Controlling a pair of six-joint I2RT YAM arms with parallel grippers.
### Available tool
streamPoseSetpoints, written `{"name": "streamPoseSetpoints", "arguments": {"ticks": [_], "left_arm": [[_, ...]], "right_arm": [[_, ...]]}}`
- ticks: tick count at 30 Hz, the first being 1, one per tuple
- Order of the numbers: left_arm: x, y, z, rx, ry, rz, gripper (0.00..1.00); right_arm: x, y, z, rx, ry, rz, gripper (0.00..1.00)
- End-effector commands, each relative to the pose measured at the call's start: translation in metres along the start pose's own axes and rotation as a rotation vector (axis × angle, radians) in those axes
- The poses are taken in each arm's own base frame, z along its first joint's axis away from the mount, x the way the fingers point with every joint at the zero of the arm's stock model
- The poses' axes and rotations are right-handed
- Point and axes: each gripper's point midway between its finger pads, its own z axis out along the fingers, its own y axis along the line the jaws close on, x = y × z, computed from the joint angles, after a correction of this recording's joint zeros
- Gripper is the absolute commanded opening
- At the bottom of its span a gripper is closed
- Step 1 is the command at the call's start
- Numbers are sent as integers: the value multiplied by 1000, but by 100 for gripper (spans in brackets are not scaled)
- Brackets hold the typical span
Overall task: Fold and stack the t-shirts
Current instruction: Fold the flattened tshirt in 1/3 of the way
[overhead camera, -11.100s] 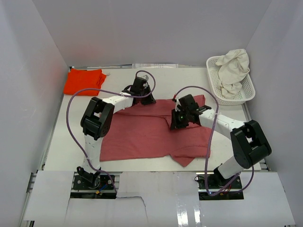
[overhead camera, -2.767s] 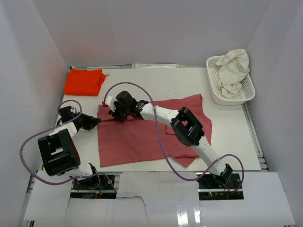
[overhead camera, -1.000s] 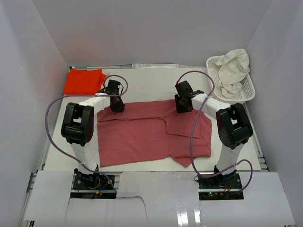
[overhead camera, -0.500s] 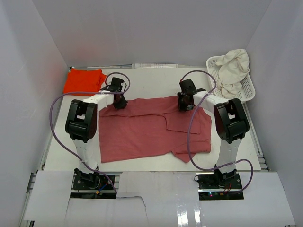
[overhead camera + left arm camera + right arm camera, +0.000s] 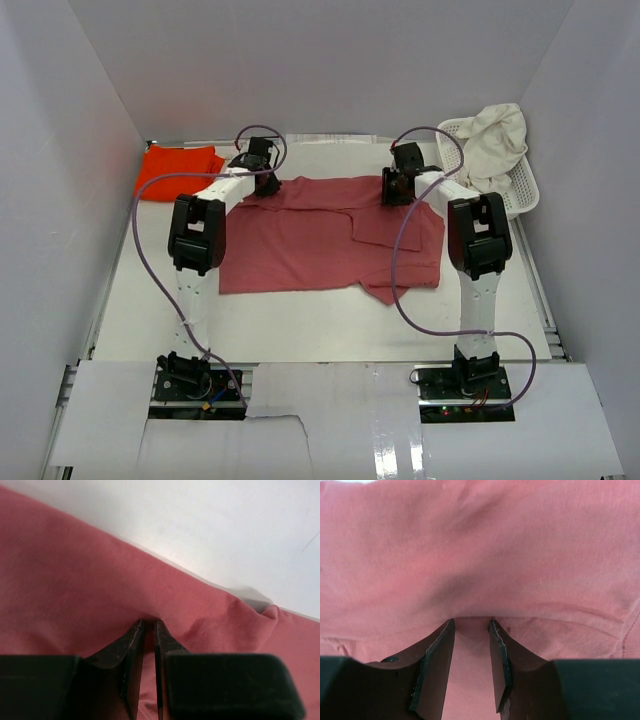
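Both sets of jaws were down at the far edge of the large dusty rose-red cloth t-shirt [image 5: 320, 235]. The left jaws were almost together on a thin pinch of the hem [image 5: 148, 625], and the right jaws stood a little wider over flat cloth [image 5: 472, 625]. The rest of the shirt lay spread on the white table [image 5: 300, 320] on the near side of both jaws, with a loose flap doubled over just in front of the right jaws. The step looked like straightening the shirt by its far edge before a fold. To do it well, the two sets of jaws would have to travel together at one height, with the cloth between them taut, so the body followed flat rather than bunching. Neither should lift first. The folded bright orange-red t-shirt [image 5: 178, 170] lay just left of the left jaws. The cream-white t-shirt [image 5: 495, 145] sat in the white plastic lattice basket [image 5: 527, 196] right of the right jaws, so neither side left much room to swing.
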Motion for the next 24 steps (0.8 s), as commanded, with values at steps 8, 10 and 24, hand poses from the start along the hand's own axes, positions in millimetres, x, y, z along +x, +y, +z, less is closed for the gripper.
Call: {"name": "streamPoseSetpoints", "arguments": {"ticks": [8, 10, 24], "left_arm": [[-47, -39, -8, 50, -72, -4, 26], [-78, -60, -37, 89, -142, 23, 27], [10, -144, -174, 402, -165, 172, 30]], "right_arm": [[-92, 2, -35, -83, -186, -60, 44], [-110, 6, -55, -94, -236, -78, 44], [58, 32, -194, -157, -167, -54, 45]]}}
